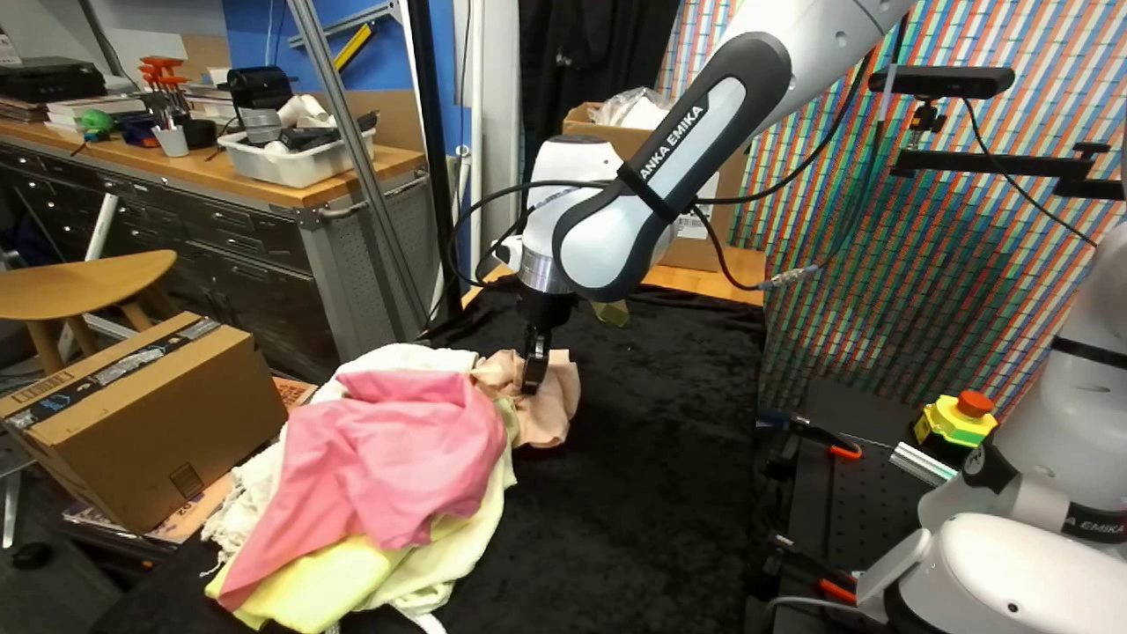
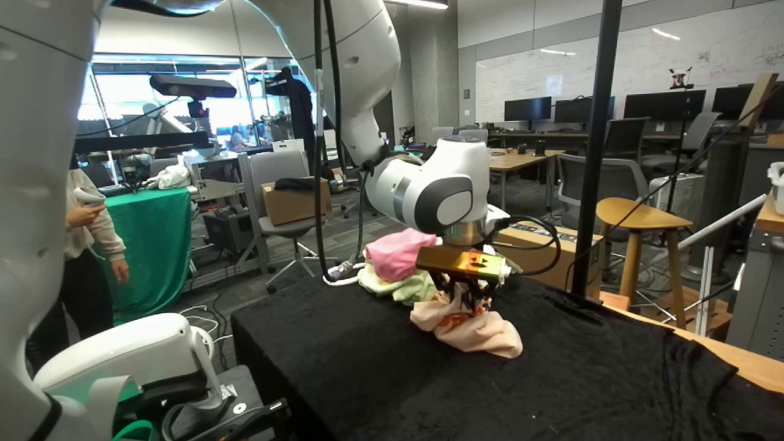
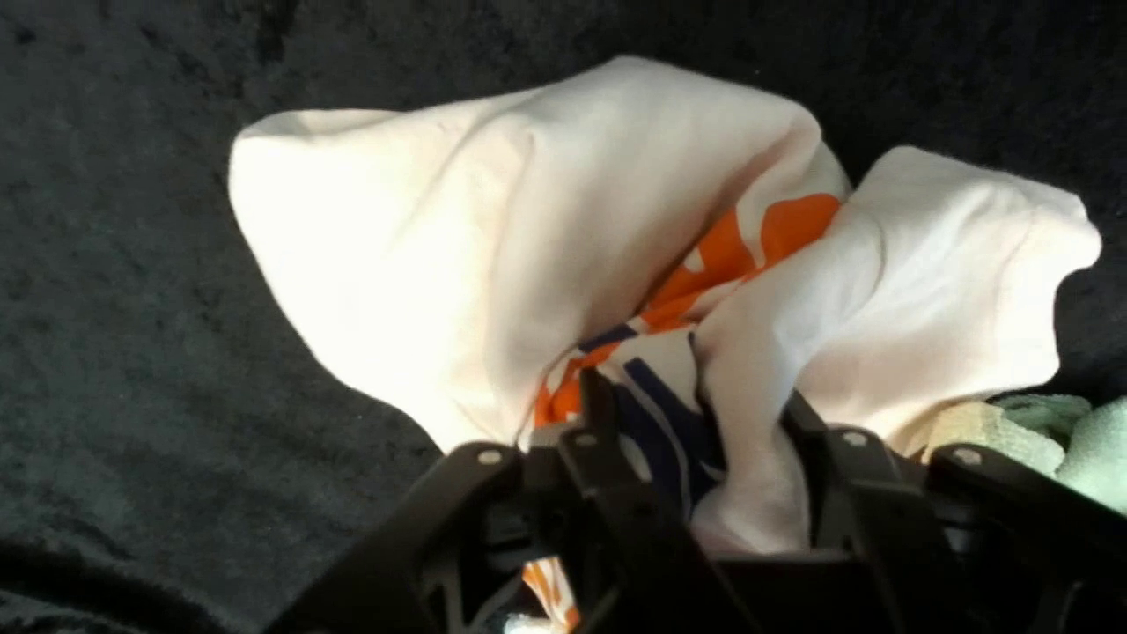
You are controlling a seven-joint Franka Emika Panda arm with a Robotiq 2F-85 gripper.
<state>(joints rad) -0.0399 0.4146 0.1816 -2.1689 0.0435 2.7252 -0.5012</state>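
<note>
A pale peach cloth with an orange and navy print lies crumpled on the black-covered table (image 1: 651,511); it shows as cloth (image 1: 555,409) and cloth (image 2: 490,337) in both exterior views. Pointing down into it is my gripper (image 1: 533,385). In the wrist view, the gripper's (image 3: 696,401) fingers stand partly apart, with a bunched fold of the cloth (image 3: 440,246) filling the gap. Whether they squeeze the fold is unclear. Beside it lies a heap with a pink cloth (image 1: 387,440) on top, over a pale yellow cloth (image 1: 326,577) and a white cloth (image 1: 405,357).
A cardboard box (image 1: 141,423) stands beyond the cloth heap. Across the table, a red emergency stop button (image 1: 974,404) and a white robot arm (image 1: 1021,563) sit at the side. A black upright post (image 2: 594,159) rises near the table edge. Cables hang along my arm.
</note>
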